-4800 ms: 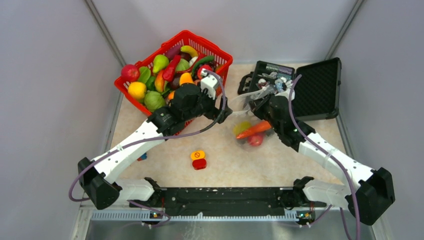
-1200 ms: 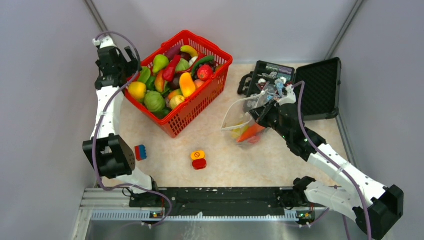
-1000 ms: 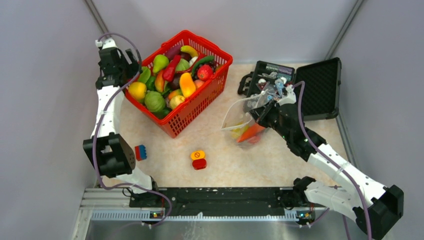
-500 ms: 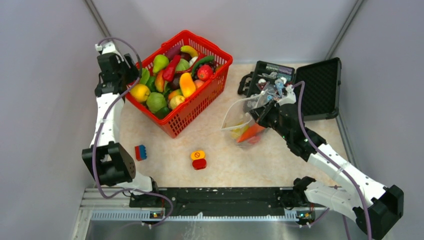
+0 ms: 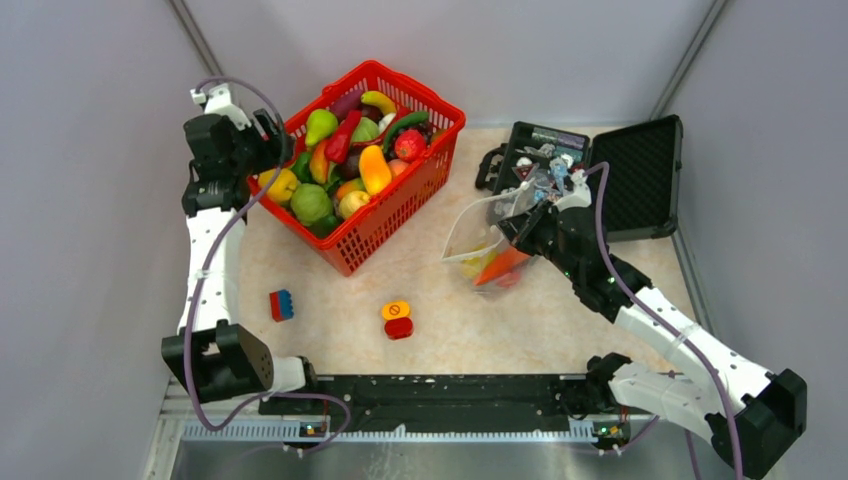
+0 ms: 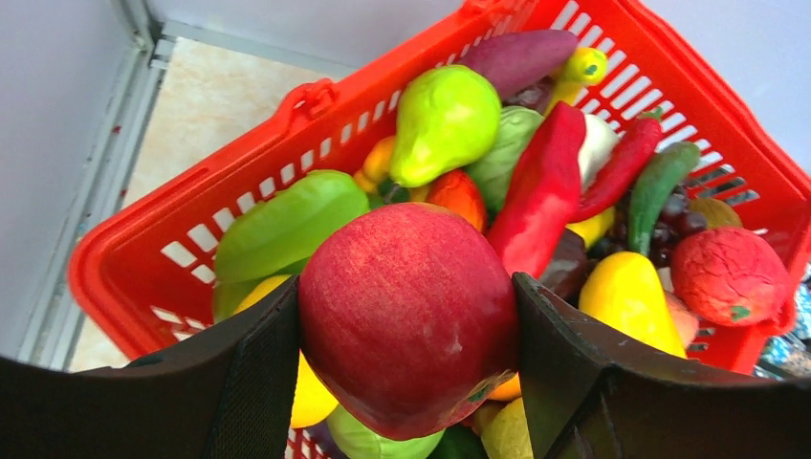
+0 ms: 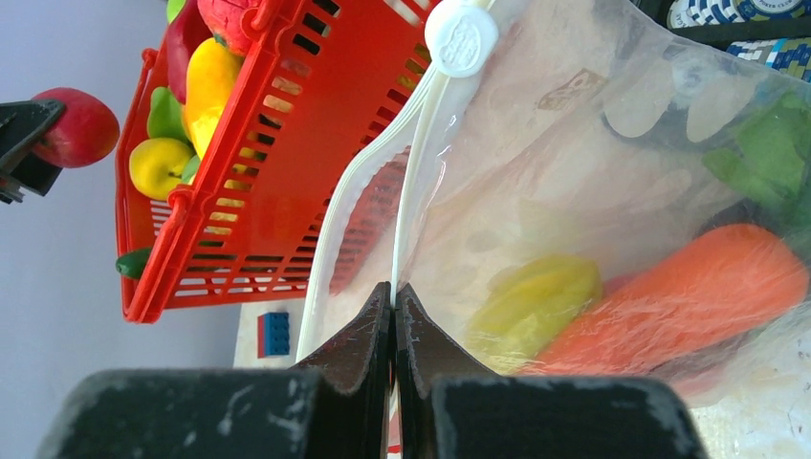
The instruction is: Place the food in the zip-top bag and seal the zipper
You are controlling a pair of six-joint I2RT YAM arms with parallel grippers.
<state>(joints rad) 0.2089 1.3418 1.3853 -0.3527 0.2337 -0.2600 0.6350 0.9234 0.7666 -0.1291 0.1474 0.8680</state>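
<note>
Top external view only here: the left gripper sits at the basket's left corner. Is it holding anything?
Observer: Yes. The left gripper grips a red apple between its fingers.
Operator: Lifted out?
Observer: The right wrist view shows the apple beside the red basket rim, not down inside it.
Operator: Bag ready?
Observer: The right gripper is shut on one zipper strip of the zip-top bag. The other strip bows away, so the mouth is open.
</note>
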